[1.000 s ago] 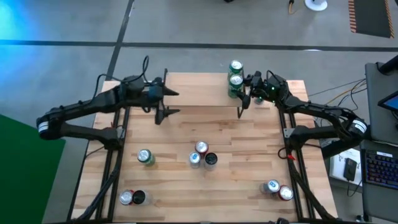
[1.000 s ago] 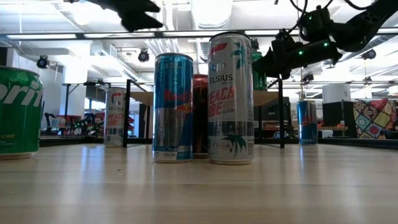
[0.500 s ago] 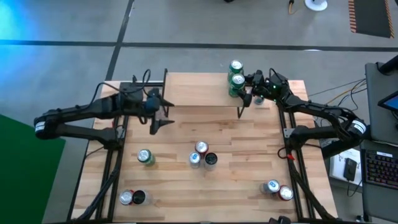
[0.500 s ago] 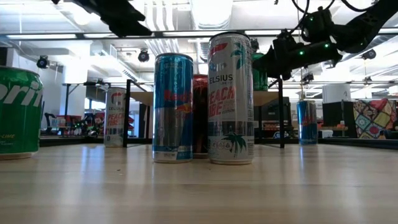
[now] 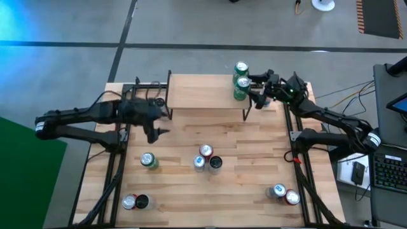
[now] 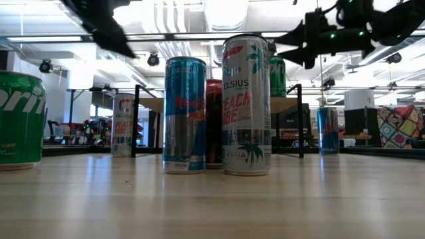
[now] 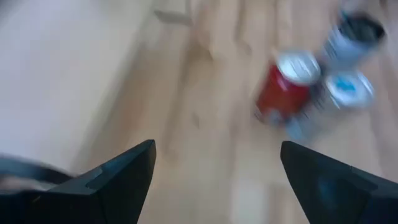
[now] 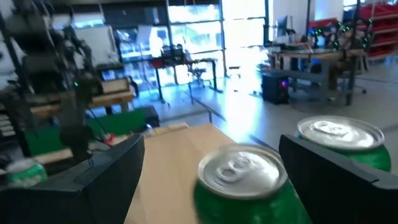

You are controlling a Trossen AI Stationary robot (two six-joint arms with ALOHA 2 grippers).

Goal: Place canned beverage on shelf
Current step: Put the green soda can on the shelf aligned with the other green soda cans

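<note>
two green cans stand close together on the right end of the shelf, the low wood board at the back of the table. the right gripper is just beside them, up above the board, and its two fingers are spread wide with nothing between them, so it looks like the near can has been let go. in the right wrist view that can's silver top sits right between the dark fingers. the good way to do this part is to pull the gripper straight back and a bit up, keeping the fingers wide, so they do not bump the can and tip it into its neighbor or off the edge. the left gripper hangs over the table in front of the left end of the shelf, fingers also spread and holding nothing. it looks toward the bunch of three cans in the middle of the table. a good next pick would be the red can, but the others touch it, so the fingers should come down slow around just that one. more cans wait near the front edge.
</note>
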